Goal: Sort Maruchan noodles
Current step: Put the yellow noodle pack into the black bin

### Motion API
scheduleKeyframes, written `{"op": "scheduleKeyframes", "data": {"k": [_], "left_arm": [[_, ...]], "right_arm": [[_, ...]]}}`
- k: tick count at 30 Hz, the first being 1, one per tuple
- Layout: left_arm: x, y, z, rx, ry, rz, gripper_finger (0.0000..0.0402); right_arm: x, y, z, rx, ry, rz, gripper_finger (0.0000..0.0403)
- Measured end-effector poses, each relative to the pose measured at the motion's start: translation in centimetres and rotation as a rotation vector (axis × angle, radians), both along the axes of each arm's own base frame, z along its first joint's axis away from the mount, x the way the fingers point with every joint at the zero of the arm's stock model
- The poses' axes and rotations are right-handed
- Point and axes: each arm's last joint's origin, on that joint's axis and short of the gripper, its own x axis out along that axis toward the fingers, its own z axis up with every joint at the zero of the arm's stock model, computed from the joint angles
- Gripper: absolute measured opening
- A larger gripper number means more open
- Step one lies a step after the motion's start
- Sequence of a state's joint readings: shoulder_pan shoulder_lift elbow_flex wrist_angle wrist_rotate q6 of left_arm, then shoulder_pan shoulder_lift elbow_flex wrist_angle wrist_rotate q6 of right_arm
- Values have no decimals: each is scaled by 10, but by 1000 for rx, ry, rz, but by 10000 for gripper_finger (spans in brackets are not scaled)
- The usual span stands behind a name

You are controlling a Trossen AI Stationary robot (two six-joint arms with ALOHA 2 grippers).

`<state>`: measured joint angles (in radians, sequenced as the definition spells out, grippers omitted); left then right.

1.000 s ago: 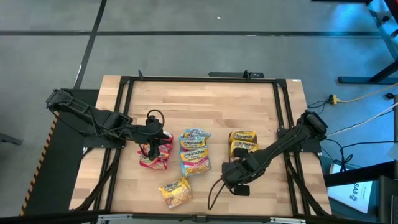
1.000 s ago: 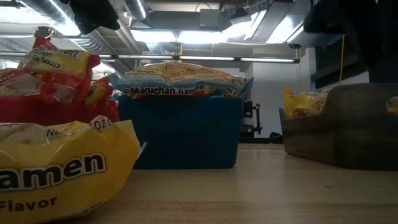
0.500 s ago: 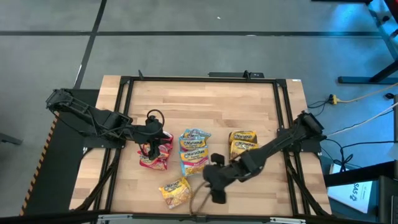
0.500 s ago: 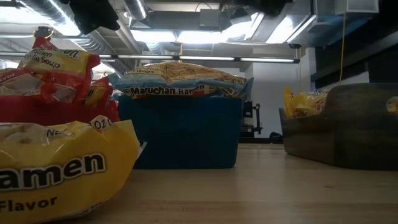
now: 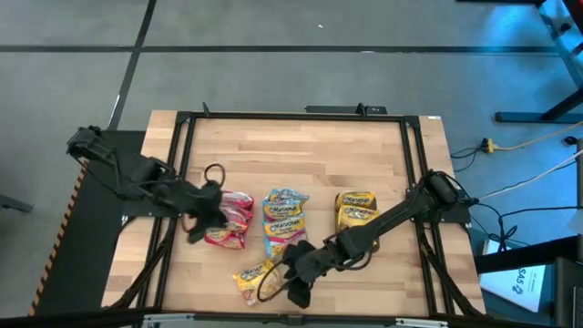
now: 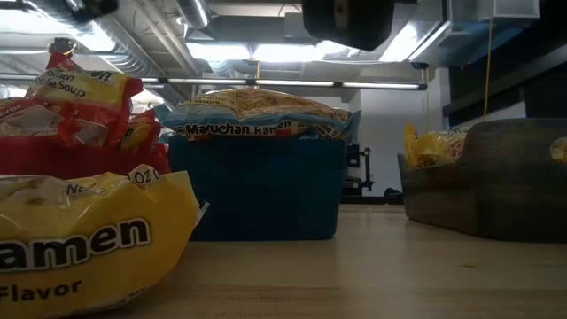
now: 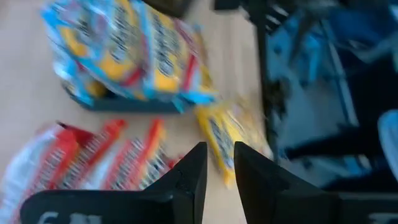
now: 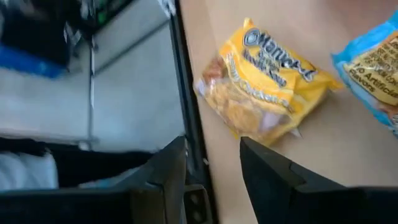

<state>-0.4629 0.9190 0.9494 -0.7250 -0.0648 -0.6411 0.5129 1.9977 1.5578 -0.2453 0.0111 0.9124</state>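
High view: left gripper (image 5: 197,228) left of centre beside red Maruchan packets (image 5: 230,220), jaws empty, slightly parted; right gripper (image 5: 293,290) lower centre by loose yellow Maruchan packet (image 5: 253,278) on counter (image 5: 301,159), jaws parted, empty | Low view: blue tray (image 6: 255,188) centre carries packets.

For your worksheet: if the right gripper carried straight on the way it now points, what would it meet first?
Most likely the loose yellow Maruchan packet lying on the table just ahead of the right gripper, whose fingers stand open; depth is unclear.
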Motion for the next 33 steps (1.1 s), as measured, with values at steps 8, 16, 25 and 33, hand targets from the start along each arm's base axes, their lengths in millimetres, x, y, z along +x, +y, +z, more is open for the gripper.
{"op": "scheduleKeyframes", "data": {"k": [8, 16, 25, 33], "left_arm": [[-40, -19, -1, 14, 90, -187, 71], [-50, -29, -2, 58, 80, -280, 71], [-53, -32, -2, 76, 70, -332, 71], [-55, -32, -4, 105, 79, -354, 71]], "right_arm": [[23, 10, -23, 103, 3, -149, 149], [35, 13, -46, 62, 215, -349, 149], [44, 18, -74, 129, 307, -492, 149], [51, 18, -55, 130, 275, -476, 149]]}}
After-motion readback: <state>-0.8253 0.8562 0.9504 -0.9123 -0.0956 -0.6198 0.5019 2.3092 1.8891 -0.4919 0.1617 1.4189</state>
